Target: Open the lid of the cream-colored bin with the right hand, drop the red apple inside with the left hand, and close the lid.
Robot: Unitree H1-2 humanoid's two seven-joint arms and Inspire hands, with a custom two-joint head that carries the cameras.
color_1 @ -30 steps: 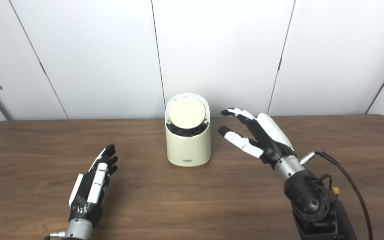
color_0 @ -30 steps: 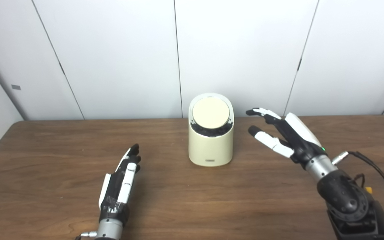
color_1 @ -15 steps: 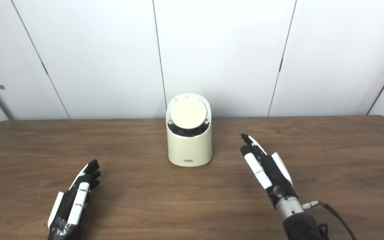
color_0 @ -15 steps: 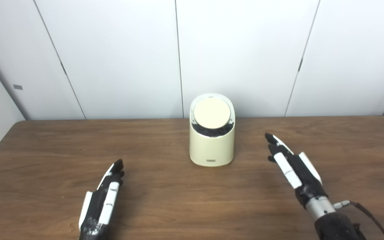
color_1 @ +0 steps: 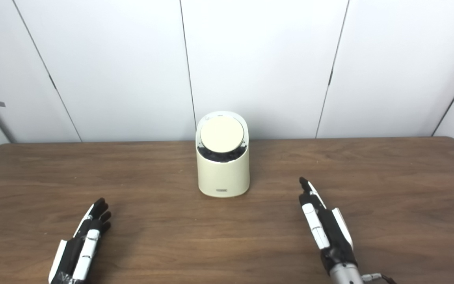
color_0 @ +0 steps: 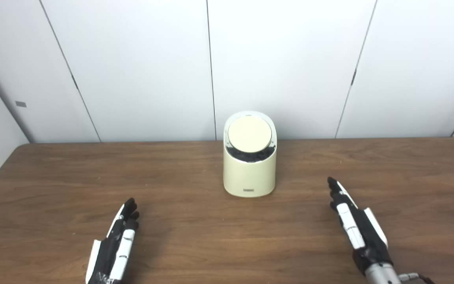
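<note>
The cream-colored bin stands at the middle of the brown table, its round lid down and tilted toward me. No red apple shows anywhere in either view. My left hand lies low at the near left, fingers stretched out straight and holding nothing. At the near right my right hand is flat as well, fingers extended toward the bin and empty. Both hands are well apart from the bin.
The wooden table runs across the whole view, with its far edge against white wall panels. Its left edge slants in at the far left.
Both hands have drawn back toward me and sunk lower. The right hand, raised beside the bin with spread fingers a second ago, now lies flat near the front edge. The bin has not moved.
</note>
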